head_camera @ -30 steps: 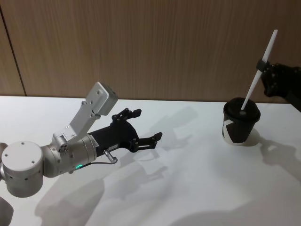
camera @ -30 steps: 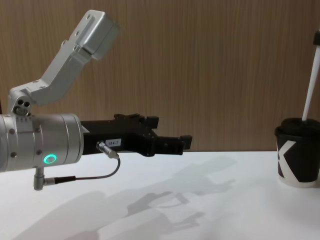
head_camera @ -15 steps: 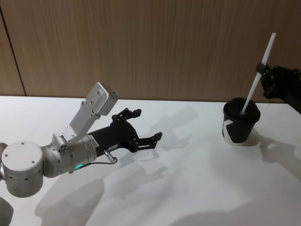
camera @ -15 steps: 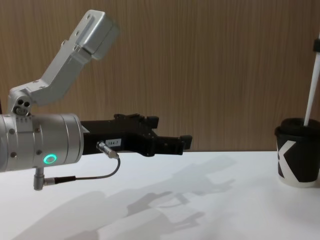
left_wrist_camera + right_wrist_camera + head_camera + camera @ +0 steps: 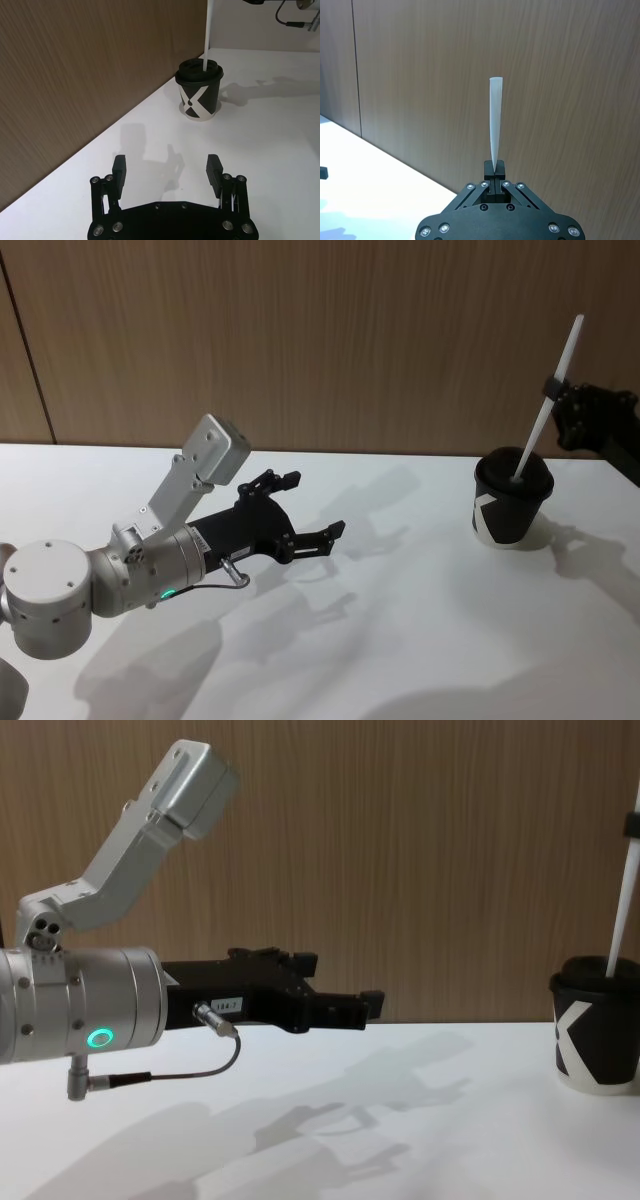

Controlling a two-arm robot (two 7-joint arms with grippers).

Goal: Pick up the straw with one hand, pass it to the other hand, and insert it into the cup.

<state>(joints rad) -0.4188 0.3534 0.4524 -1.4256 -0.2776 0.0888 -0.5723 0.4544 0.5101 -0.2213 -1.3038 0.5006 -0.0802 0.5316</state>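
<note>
Wood-grain wall panelling backs a white table (image 5: 400, 640), and the black paper cup (image 5: 511, 499) stands near the table's far edge, to the robot's right. Judging by how things lie, the pick-up and hand-over are done: the white straw (image 5: 545, 408) already has its lower end down in the hole of the cup's lid, leaning up and away from the cup, while the right gripper (image 5: 566, 403), reaching in from beyond the cup's right side, is clamped on the straw's upper part; the right wrist view shows its fingers pinched together on the tube. What seems left is to seat the straw a little deeper and let go. The left gripper (image 5: 305, 510) hangs above the table well to the left of the cup, wrist roughly level and pointing toward the cup, jaws spread wide and holding nothing.
</note>
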